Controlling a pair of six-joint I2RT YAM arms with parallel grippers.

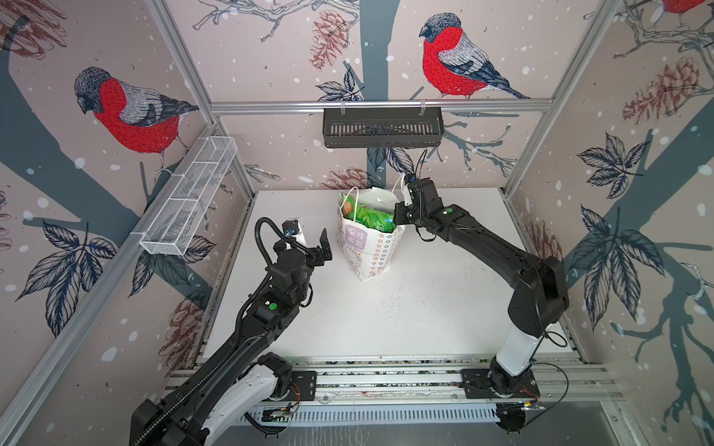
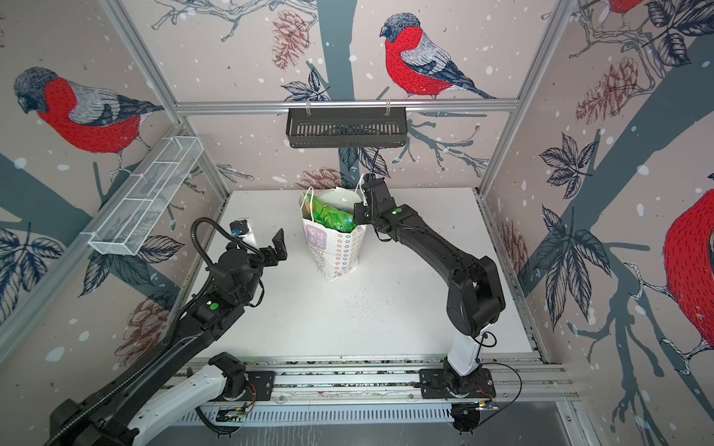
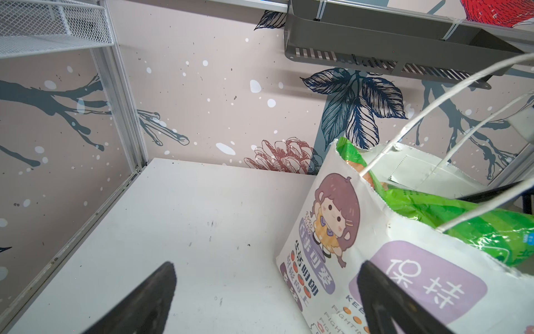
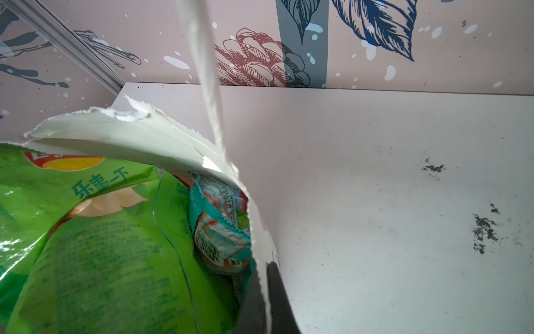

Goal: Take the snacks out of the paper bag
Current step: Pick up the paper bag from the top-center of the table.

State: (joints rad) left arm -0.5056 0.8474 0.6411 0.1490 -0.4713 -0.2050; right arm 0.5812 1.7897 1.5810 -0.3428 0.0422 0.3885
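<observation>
Two black arms (image 1: 498,247), white lower links (image 1: 515,347), green dots (image 1: 273,306).

Bullfinch-and-pinecone wallpaper walls (image 1: 270,77) enclose a white tabletop (image 1: 386,316), with a black slotted shelf (image 1: 382,129) and white mesh basket (image 1: 189,200).

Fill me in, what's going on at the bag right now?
The right gripper is shut on the side rim of the paper bag, one finger inside and one outside. The bag stands upright on the table. The left gripper hovers open beside it, holding nothing. The green snack packets and a teal packet are inside; none is out yet.
</observation>
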